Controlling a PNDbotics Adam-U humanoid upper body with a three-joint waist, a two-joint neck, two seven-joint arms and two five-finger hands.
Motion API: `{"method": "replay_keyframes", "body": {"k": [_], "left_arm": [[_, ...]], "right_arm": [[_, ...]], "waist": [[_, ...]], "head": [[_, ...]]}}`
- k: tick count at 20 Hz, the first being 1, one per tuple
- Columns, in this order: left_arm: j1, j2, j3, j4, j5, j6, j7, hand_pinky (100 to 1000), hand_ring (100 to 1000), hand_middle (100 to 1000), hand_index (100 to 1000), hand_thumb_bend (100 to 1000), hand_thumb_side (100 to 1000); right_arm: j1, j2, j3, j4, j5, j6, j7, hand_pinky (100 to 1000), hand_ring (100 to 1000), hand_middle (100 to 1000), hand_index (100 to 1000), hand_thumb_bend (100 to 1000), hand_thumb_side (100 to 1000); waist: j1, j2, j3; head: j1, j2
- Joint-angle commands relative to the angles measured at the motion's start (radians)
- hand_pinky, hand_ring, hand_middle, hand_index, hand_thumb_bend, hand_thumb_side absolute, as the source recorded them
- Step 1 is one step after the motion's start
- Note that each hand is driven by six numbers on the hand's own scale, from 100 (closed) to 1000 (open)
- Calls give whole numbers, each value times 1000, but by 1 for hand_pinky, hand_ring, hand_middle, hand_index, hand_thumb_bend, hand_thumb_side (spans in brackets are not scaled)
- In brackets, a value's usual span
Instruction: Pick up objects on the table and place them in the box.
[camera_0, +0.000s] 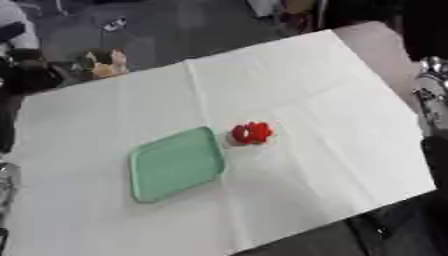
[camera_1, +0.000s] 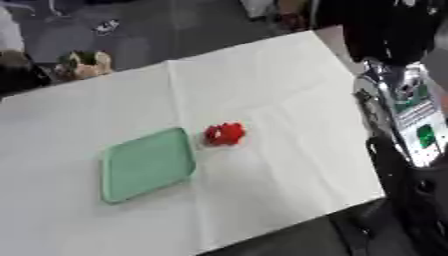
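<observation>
While nothing looks packed away yet, the layout is simple enough reading from the left: off the table, beyond its back left edge, there's a small brownish thing with some dark green, too fuzzy to name, so I'll leave it at that. Next over is the shallow green tray (camera_0: 175, 164), which I'm guessing is the "box" from the task, and it has nothing in it. Just beside its upper right corner, maybe touching it, sits a small red object (camera_0: 252, 133), lumpy, could be a toy or a fruit. That's the only obvious item left to move, so I'd say the job hasn't really started. Far right, the right arm (camera_1: 398, 107) hangs beside the table edge, black and silver, but its hand isn't clear enough, so can't tell how the fingers stand. Left hand shows only in part, cut off at the far left.
</observation>
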Motion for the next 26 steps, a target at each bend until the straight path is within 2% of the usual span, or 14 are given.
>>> {"method": "replay_keyframes", "body": {"k": [1, 6, 12, 15, 18, 21, 23, 26], "left_arm": [[-15, 21, 12, -19, -5, 2, 1, 633, 731, 856, 905, 321, 906], [-15, 21, 12, -19, -5, 2, 1, 633, 731, 856, 905, 323, 906], [-12, 23, 11, -18, -5, 3, 0, 633, 732, 855, 905, 324, 906], [-11, 19, 12, -18, -5, 2, 1, 634, 733, 856, 905, 325, 905], [-9, 17, 13, -17, -5, 1, 4, 634, 732, 855, 904, 326, 904], [-7, 19, 11, -17, -5, 1, 2, 635, 732, 855, 904, 326, 904], [-7, 19, 10, -17, -4, 1, 1, 634, 732, 855, 904, 327, 904], [-6, 20, 7, -16, -3, 2, -2, 633, 731, 855, 904, 327, 905]], "right_arm": [[-18, -17, -2, -15, -1, -5, 7, 493, 644, 626, 740, 100, 988], [-16, -17, -2, -15, 1, -12, 23, 495, 646, 628, 741, 136, 965], [-4, -21, -7, -15, 36, 0, 59, 506, 660, 644, 747, 127, 915], [3, -30, -18, -15, 145, 44, 64, 515, 671, 660, 750, 132, 897], [-9, -56, -1, -15, 283, 114, 83, 536, 690, 688, 759, 136, 908], [-66, -112, 49, 4, 440, 162, 173, 586, 735, 749, 794, 162, 934], [-122, -140, 94, 51, 530, 149, 259, 615, 755, 772, 817, 183, 947], [-209, -161, 155, 146, 636, 85, 379, 659, 782, 814, 851, 251, 955]], "waist": [[-4, -8, -1], [-5, -10, 0], [-7, -15, 3], [-7, -21, 11], [-9, -26, 19], [-13, -30, 27], [-15, -32, 31], [-17, -33, 34]], "head": [[0, -1], [23, -1], [53, -1], [61, -1], [59, -1], [48, -1], [45, -1], [36, -1]]}}
